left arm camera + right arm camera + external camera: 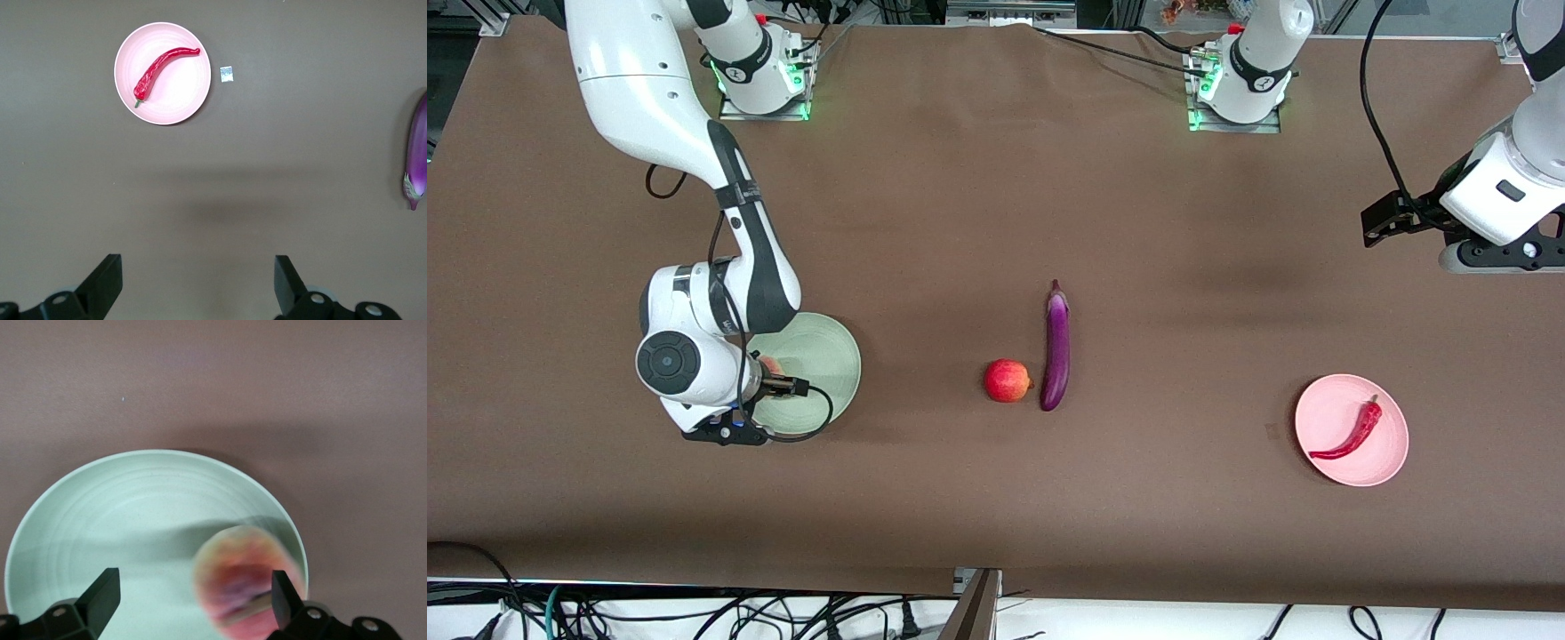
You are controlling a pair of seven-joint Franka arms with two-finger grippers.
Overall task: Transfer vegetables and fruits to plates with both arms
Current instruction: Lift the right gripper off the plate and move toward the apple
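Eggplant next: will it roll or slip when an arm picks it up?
The eggplant is long and slender, so gripped off-centre it would probably tip. Its glossy skin looks slippery. Nudged sideways it may roll into the pomegranate lying close beside it.

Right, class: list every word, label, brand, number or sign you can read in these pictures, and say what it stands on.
None can be read.
Round marks on the arm bases: too small to read.
Small pale scrap on the table beside the pink plate: no legible print.
Eggplant, pomegranate, chili, green plate: no text.
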